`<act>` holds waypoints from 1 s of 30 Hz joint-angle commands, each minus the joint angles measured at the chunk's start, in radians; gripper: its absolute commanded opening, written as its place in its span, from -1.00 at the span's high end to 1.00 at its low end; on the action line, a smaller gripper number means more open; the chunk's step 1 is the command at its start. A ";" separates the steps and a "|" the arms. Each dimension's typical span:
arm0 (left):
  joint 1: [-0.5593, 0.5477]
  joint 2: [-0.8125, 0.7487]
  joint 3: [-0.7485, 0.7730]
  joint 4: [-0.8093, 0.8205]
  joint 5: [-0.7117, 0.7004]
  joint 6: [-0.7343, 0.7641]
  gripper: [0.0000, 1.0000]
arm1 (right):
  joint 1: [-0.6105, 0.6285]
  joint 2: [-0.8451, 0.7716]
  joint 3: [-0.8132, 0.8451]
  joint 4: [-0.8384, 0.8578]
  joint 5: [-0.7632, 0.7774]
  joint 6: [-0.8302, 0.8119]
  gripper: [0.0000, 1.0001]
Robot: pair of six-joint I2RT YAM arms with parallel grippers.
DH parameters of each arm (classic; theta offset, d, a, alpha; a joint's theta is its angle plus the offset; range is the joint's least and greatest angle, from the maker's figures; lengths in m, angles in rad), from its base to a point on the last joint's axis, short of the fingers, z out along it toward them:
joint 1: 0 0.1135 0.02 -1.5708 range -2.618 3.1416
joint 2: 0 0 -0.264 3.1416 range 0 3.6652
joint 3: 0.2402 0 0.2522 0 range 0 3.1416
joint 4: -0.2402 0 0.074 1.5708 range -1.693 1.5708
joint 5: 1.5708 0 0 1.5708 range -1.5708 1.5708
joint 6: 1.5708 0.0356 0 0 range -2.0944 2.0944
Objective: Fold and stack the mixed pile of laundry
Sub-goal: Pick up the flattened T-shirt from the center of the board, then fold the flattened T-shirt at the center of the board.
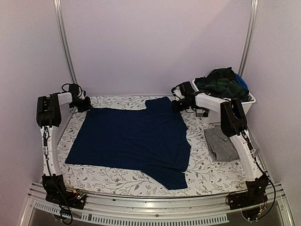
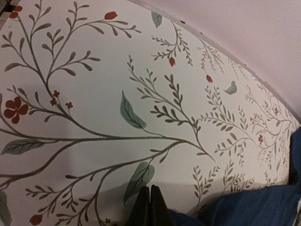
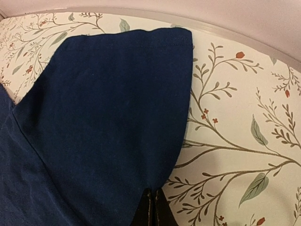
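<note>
A navy blue garment [image 1: 131, 139] lies spread flat across the floral table cloth [image 1: 207, 172], one sleeve pointing at the back wall. My left gripper [image 1: 87, 106] sits at its far left corner. In the left wrist view that gripper [image 2: 149, 200] is shut, and the navy cloth [image 2: 263, 207] runs in against the base of its fingers. My right gripper [image 1: 176, 104] is at the far sleeve. In the right wrist view it [image 3: 154, 195] is shut on the side edge at the base of the navy sleeve [image 3: 103, 117]. A grey garment [image 1: 221, 145] lies folded on the right.
A white bin [image 1: 249, 100] stands at the back right corner, holding a dark green plaid garment [image 1: 223, 82] with a bit of blue cloth behind it. The back wall runs close behind both grippers. Metal rails border the table's near edge.
</note>
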 commanded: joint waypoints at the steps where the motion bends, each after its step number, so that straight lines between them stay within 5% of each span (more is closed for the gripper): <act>1: -0.003 -0.136 -0.087 0.103 -0.035 0.009 1.00 | -0.009 -0.129 -0.035 0.040 -0.012 0.015 1.00; 15: 0.000 -0.318 -0.337 0.249 -0.110 -0.040 1.00 | 0.002 -0.223 -0.130 0.067 -0.061 0.016 1.00; 30: 0.010 -0.471 -0.608 0.346 -0.147 -0.124 1.00 | 0.033 -0.394 -0.442 0.181 -0.084 0.004 1.00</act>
